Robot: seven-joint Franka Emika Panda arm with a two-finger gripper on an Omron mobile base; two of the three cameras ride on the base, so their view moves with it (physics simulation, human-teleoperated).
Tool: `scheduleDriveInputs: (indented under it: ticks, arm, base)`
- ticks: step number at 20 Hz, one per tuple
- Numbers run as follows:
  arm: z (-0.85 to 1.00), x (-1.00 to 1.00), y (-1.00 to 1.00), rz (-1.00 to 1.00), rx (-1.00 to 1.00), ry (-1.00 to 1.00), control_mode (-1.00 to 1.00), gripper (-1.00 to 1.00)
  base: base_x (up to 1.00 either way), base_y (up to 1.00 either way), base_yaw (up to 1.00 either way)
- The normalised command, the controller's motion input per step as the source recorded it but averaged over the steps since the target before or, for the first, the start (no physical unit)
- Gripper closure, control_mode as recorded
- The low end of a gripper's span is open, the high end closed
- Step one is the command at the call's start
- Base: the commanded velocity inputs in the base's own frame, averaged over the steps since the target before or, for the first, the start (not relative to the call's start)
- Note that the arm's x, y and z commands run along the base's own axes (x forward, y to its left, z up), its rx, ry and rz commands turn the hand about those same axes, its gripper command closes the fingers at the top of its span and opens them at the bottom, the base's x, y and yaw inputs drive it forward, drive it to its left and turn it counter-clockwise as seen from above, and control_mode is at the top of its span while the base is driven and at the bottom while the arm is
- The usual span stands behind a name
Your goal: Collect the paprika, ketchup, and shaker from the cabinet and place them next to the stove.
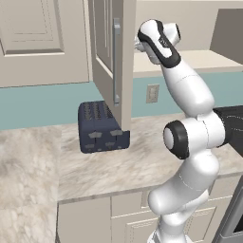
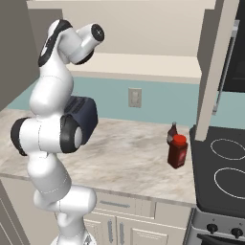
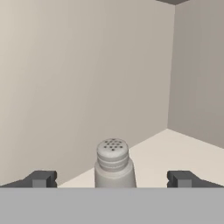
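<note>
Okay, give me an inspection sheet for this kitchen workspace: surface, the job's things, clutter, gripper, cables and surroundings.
Surface: marbled counter, cream cabinet shelf.
Job's things: shaker upright on the shelf between the fingertips; red bottle and a smaller dark bottle behind it, on the counter beside the stove; cabinet door open.
Clutter: toaster on the counter.
Gripper: gripper open, either side of the shaker, not touching.
Cables: nothing seen.
Surroundings: wall outlet, teal backsplash, drawer fronts below.
</note>
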Motion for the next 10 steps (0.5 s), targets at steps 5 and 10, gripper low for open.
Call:
scheduleDriveInputs:
  ticks: [5, 10]
  arm:
    - [-0.07, 0.0, 0.1, 0.0, -0.02, 0.0, -1.0, -1.0]
    - [-0.19, 0.01, 0.08, 0.0, -0.02, 0.02, -1.0, -1.0]
  base:
    - [0.0, 0.0, 0.0]
    - [0.0, 0.0, 0.0]
